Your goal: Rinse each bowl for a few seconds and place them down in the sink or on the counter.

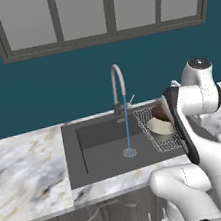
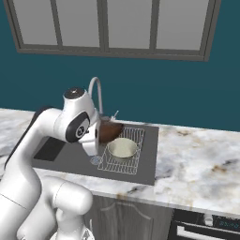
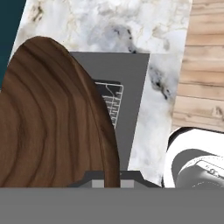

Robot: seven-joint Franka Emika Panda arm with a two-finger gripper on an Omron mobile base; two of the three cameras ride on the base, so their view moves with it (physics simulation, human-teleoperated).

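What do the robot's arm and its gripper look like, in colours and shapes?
The arm is made of glossy white, rounded segments with dark grey to black joints. One round joint cap is dark with small light marks. A long dark strip runs along a link in the left base view. The gripper shows small dark finger tips. No loose cables are visible.

bowl [image 2: 123,148] in rack [image 2: 133,161] (in sink [image 2: 65,159])
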